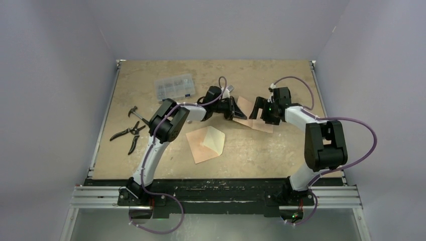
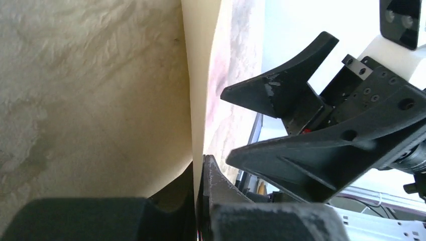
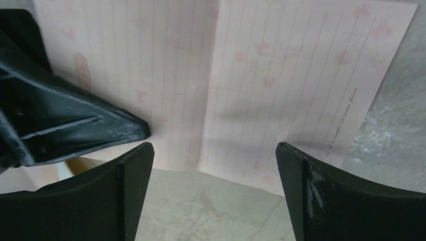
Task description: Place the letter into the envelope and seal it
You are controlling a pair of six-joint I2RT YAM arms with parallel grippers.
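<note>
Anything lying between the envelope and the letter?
Top view: only bare table between the envelope and the letter; the left gripper holds the letter's edge.

I see on plywood table (image 1: 261, 150): clear compartment box (image 1: 175, 87) far-left | black-handled pliers (image 1: 128, 135) left edge | small hammer (image 1: 136, 114) just beyond pliers

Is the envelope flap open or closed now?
Open. The envelope lies flat, its pale flap spread outward, inner face up.

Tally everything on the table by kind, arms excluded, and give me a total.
Paper items: 2 (letter, envelope)
Hand tools: 2 (pliers, small hammer)
Storage: 1 (clear compartment box)
Glue stick: 1
Total: 6
</note>
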